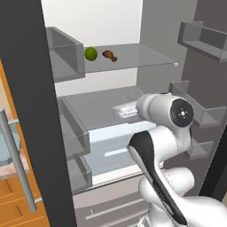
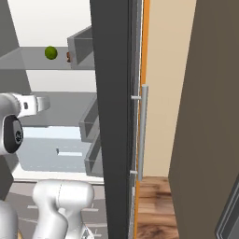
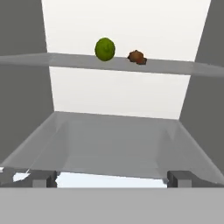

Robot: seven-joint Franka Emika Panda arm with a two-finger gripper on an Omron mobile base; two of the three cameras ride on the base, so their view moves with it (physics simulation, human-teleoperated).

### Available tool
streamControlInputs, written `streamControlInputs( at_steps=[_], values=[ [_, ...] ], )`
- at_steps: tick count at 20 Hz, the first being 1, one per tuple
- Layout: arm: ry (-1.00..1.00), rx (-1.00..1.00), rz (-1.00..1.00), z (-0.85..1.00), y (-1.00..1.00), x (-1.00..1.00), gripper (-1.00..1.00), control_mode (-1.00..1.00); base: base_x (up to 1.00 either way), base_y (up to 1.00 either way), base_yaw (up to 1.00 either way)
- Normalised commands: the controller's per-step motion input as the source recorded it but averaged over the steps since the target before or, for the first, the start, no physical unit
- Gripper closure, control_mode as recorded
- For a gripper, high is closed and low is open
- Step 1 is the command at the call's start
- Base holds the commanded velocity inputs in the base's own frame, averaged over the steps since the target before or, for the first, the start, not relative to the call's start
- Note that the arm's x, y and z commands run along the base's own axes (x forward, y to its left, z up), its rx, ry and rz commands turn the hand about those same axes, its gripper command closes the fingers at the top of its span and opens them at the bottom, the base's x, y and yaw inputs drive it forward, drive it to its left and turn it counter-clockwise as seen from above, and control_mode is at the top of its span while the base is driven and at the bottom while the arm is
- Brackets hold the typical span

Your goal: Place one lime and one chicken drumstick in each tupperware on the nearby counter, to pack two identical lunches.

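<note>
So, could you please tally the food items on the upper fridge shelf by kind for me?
Lime: 1
Chicken drumstick: 1
Total: 2, both on the upper fridge shelf, side by side.

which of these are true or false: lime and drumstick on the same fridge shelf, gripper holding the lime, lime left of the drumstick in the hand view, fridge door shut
1. The lime and the chicken drumstick lie on the same fridge shelf. True.
2. The gripper holds the lime. False: its jaws stand open and empty, below that shelf.
3. In the hand view the lime is left of the drumstick. True.
4. The fridge door is shut. False: it stands open, with the shelves in view.
</note>
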Motion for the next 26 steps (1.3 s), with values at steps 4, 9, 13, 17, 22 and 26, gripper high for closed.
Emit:
streamControlInputs(
  at_steps=[4,9,13,17,22,26],
  values=[
    [-0.07,0.0,0.14,1.0,-0.01,0.0,-1.0,-1.0,0.0,0.0,0.0],
    [0.08,0.1,0.16,1.0,-0.03,0.18,-1.0,-1.0,0.0,0.0,0.0],
    [0.29,0.03,0.05,0.69,0.13,0.71,-1.0,-1.0,0.0,0.0,0.0],
    [0.04,-0.03,-0.01,0.07,0.12,0.17,-1.0,-1.0,0.0,0.0,0.0],
    [-0.05,-0.1,0.0,-0.19,0.03,0.31,-1.0,-1.0,0.0,0.0,0.0],
    [-0.03,-0.03,0.0,-0.18,0.02,0.78,-1.0,-1.0,0.0,0.0,0.0]
  ],
)
